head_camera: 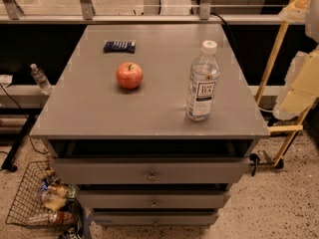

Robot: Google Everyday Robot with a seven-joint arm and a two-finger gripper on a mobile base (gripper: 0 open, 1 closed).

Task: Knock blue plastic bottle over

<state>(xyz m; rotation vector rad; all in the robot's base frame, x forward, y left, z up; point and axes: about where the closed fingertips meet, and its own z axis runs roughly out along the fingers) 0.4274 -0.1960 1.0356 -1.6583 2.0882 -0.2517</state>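
Three things sit on the grey tabletop (99, 108), and the one that matters, the blue plastic bottle (202, 83), stands upright on its base near the front right corner, white cap on and label facing me. That looks like a sensible spot for it. It is on the side nearest the robot, with bare surface all round, so I judge a sideways push high on its body would tip it without disturbing anything else. The apple (129, 75) rests well apart to its left, near the middle. The flat dark-blue snack packet (119, 46) lies farther back still, so neither is in the way. The task has not begun, since the bottle is untouched and still upright. The robot's pale arm (299, 86) bulks at the right edge, off the table and well clear of the bottle, partly in front of a yellow frame (279, 49). The gripper belongs somewhere in that pale mass, but I cannot pick it out, and whether it is open or closed I cannot tell. Much of the arm is cut off by the edge of the view. I also cannot judge how full the bottle is, and its label is too small to read. Below the top, a dark gap (149, 148) hides whatever is in the highest drawer. Down at the left, a wire basket (30, 203) holds a jumble I cannot sort out.
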